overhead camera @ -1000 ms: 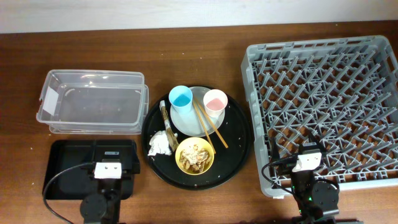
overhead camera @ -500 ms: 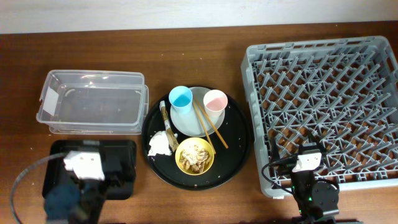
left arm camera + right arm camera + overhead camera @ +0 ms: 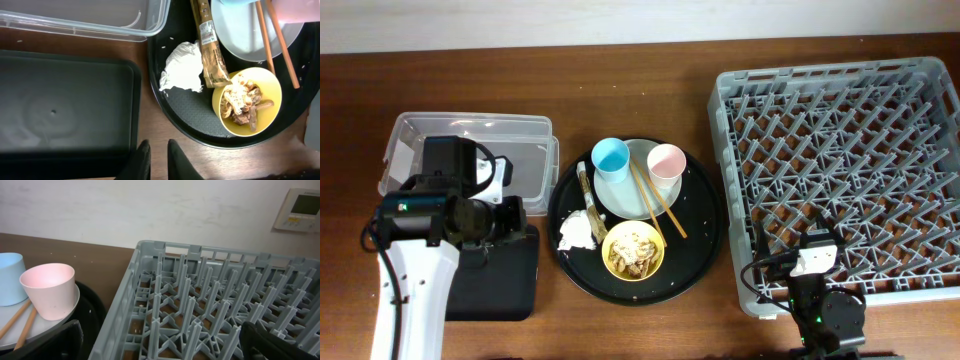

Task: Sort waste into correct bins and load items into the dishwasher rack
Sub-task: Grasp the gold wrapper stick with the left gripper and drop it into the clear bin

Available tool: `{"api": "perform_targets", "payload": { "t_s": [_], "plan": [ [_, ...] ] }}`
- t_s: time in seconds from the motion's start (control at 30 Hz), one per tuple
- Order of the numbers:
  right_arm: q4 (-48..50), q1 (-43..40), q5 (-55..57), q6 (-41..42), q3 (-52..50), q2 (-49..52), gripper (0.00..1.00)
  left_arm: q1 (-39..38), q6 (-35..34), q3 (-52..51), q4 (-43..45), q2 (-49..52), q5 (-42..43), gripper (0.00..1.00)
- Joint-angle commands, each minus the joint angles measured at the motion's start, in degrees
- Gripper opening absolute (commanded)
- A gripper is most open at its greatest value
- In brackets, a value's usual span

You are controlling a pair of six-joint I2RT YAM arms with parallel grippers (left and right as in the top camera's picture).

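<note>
Grey dishwasher rack (image 3: pixel 840 175) sits empty at three o'clock on the worktop, clear tub (image 3: pixel 470 165) at nine, black tray (image 3: pixel 505 280) below it. Cups, plate, chopsticks, napkin (image 3: pixel 182 74) and scrap-filled yellow bowl (image 3: pixel 250 102) sit on the round tray (image 3: pixel 705 235) at centre. Left end effector (image 3: pixel 155 160) hovers, fingers nearly together, empty; right end effector (image 3: pixel 160 345) spread wide, empty.

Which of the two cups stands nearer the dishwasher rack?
The pink cup, on the right of the white plate; the light blue cup stands left of it, farther from the rack.

I can't read any text here. The wrapper strip (image 3: pixel 209 42) just beside my yellow bowl (image 3: pixel 248 101) carries small print, too blurred to make out. The wall panel (image 3: pixel 302 209) above the dishwasher rack (image 3: pixel 210 315) has a display, illegible.
</note>
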Motion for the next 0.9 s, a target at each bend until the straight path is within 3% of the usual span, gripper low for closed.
{"api": "perform_targets", "payload": {
  "t_s": [0.0,0.23,0.33,0.43,0.47,0.53,0.67,0.8,0.87],
  "plan": [
    [-0.2,-0.3,0.7,-0.2,-0.3,-0.3,0.98,0.0,-1.3,1.3,0.8,-0.2,0.7,0.11],
    [-0.2,-0.3,0.7,-0.2,-0.3,-0.3,0.98,-0.2,-3.1,-3.2,3.7,-0.2,4.3,0.11],
    [-0.2,-0.3,0.7,-0.2,-0.3,-0.3,0.98,-5.7,-6.4,-8.3,10.0,-0.2,4.3,0.13],
    [-0.2,-0.3,0.7,-0.2,-0.3,-0.3,0.98,-13.7,-15.0,-11.5,21.7,0.6,0.0,0.3],
    [-0.2,-0.3,0.7,-0.2,-0.3,-0.3,0.98,-16.0,-19.0,-11.5,26.3,2.0,-3.0,0.43],
    [-0.2,-0.3,0.7,-0.2,-0.3,-0.3,0.98,-18.6,-22.3,-11.5,32.5,5.8,-5.5,0.53],
    [-0.2,-0.3,0.7,-0.2,-0.3,-0.3,0.98,-20.9,-24.2,-11.5,42.4,19.8,-9.5,0.53],
    [-0.2,-0.3,0.7,-0.2,-0.3,-0.3,0.98,-20.9,-25.5,-11.5,45.2,27.3,-10.6,0.54],
    [-0.2,-0.3,0.7,-0.2,-0.3,-0.3,0.98,-20.9,-25.5,-11.5,45.3,28.6,-10.6,0.44]
  ]
}}
